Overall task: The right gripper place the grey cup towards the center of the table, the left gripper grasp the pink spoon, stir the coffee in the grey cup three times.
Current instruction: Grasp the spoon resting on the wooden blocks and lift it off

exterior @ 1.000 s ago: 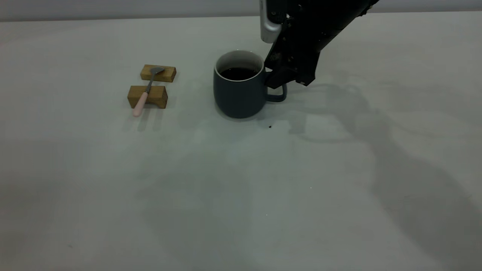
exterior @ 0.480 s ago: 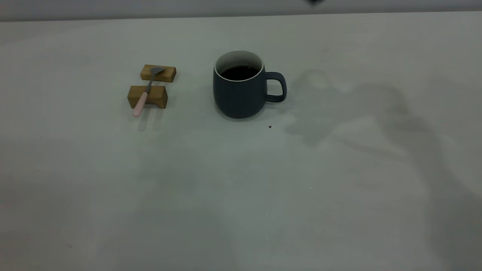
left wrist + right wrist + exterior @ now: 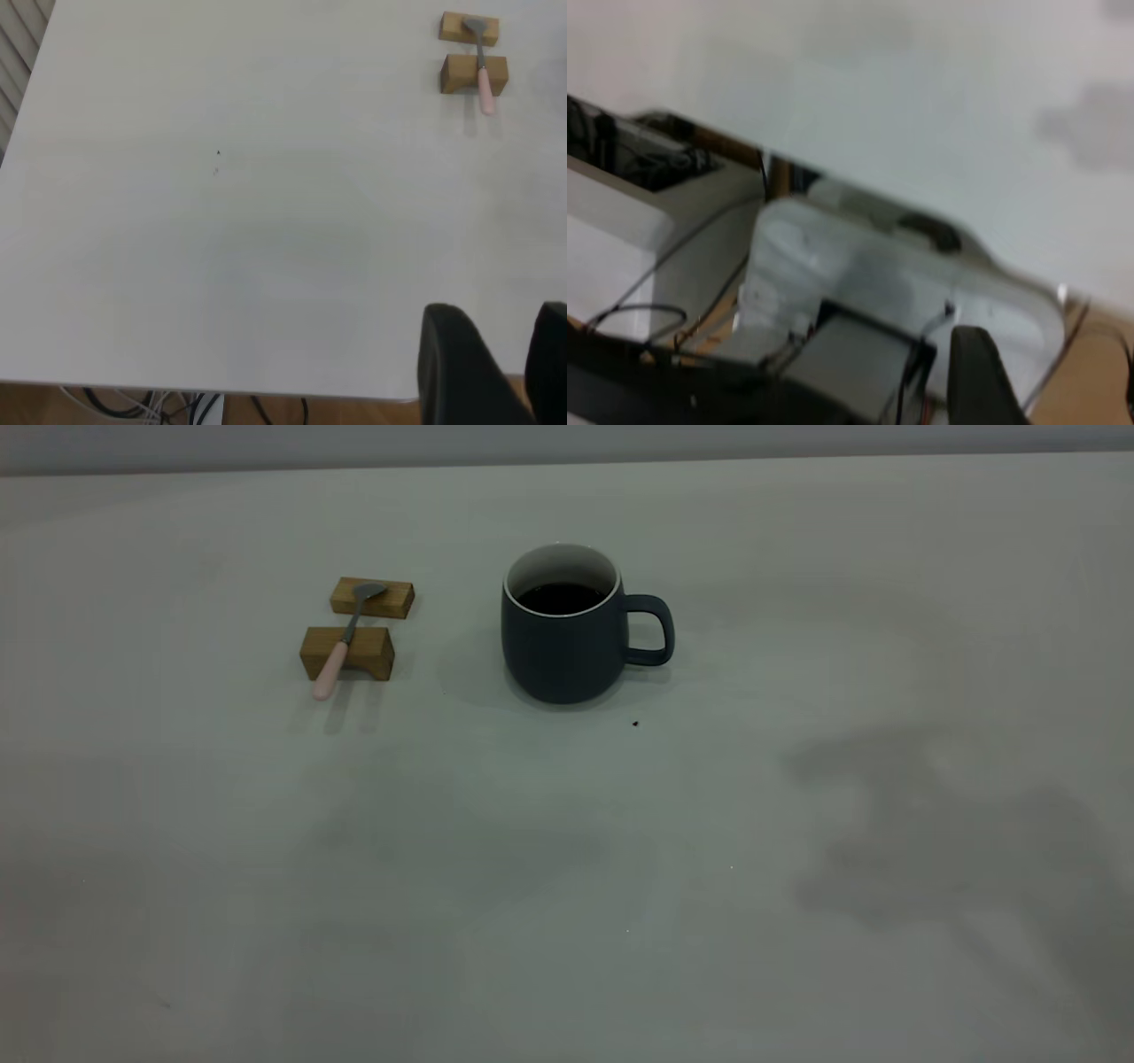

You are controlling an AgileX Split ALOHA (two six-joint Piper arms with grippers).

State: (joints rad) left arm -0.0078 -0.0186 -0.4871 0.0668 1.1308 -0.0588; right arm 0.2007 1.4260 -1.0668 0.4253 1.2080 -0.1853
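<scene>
**Cup Set Down, Spoon Not Picked Up**

The grey cup [image 3: 563, 631] is seen standing upright on the table [image 3: 567, 868], near the middle and toward the far side. Its handle is turned to the right side of the exterior view. Dark coffee [image 3: 561, 597] is held inside it. A tiny dark speck [image 3: 635, 724] is seen on the table just in front of the cup.

The pink spoon [image 3: 340, 646] is laid across two small wooden blocks [image 3: 347, 652], well apart from the cup, on its left. Its bowl is rested on the far block and its pink handle is pointed toward the near edge.

The left gripper [image 3: 505, 363] is held above the table's near edge, far from the spoon. Its fingers are parted and nothing is held between them.

Only one dark finger of the right gripper [image 3: 983, 376] is shown, away from the table, and the gripper is partly open.
</scene>
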